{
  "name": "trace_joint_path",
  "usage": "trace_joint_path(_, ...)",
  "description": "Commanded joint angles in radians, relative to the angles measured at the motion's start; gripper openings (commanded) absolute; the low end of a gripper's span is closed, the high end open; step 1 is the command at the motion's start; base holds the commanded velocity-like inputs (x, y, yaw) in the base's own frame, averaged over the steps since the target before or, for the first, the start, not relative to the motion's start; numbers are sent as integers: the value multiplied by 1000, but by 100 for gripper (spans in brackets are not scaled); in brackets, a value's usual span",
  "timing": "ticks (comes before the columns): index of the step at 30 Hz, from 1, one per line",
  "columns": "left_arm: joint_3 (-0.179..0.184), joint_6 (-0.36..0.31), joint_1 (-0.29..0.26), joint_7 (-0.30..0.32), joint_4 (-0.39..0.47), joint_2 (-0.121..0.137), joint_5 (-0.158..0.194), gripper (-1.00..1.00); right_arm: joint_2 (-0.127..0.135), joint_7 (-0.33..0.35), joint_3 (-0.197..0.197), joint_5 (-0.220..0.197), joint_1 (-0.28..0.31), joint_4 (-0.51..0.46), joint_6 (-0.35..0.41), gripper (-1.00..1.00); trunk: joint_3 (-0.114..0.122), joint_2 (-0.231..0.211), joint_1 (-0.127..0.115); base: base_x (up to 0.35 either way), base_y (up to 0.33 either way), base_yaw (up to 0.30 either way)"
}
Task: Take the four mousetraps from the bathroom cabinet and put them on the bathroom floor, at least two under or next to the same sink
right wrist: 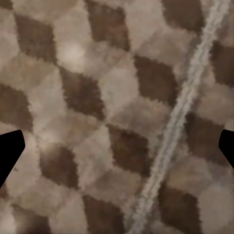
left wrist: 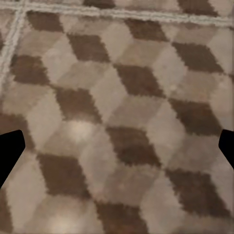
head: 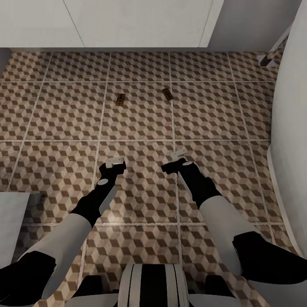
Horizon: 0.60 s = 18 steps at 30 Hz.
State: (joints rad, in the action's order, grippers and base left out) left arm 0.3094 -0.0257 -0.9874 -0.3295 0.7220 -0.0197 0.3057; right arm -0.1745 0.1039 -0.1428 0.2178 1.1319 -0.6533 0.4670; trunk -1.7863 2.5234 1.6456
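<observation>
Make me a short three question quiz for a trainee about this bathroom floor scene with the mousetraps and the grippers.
1. How many mousetraps lie on the bathroom floor in the head view?
2. True or false: the left gripper is holding a mousetrap.
3. Which mousetrap lies nearer the white tub: A, the left mousetrap, or B, the right mousetrap?

Key: 1. Two. 2. False; both it and the right gripper are open and empty. 3. B.

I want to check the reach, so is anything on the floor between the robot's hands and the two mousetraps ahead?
Nothing visible. Only bare bathroom floor lies between the left hand, the right hand and the two mousetraps. Both hands look open and empty.
</observation>
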Motion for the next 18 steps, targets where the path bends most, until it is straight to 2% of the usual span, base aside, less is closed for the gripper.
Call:
trace_joint_path(1, 5, -3, 0, -8, 2, 1, 7, 100, 0, 7, 0, 11, 0, -2, 6, 100, -1, 0, 0, 0, 0, 0)
trace_joint_path(5, 5, -3, 0, -8, 3, 2, 7, 100, 0, 7, 0, 11, 0, -2, 5, 100, -1, 0, 0, 0, 0, 0)
trace_joint_path(18, 5, -3, 0, -8, 2, 3, 7, 100, 0, 7, 2, 11, 0, -2, 4, 100, 50, -3, -6, 0, 0, 0)
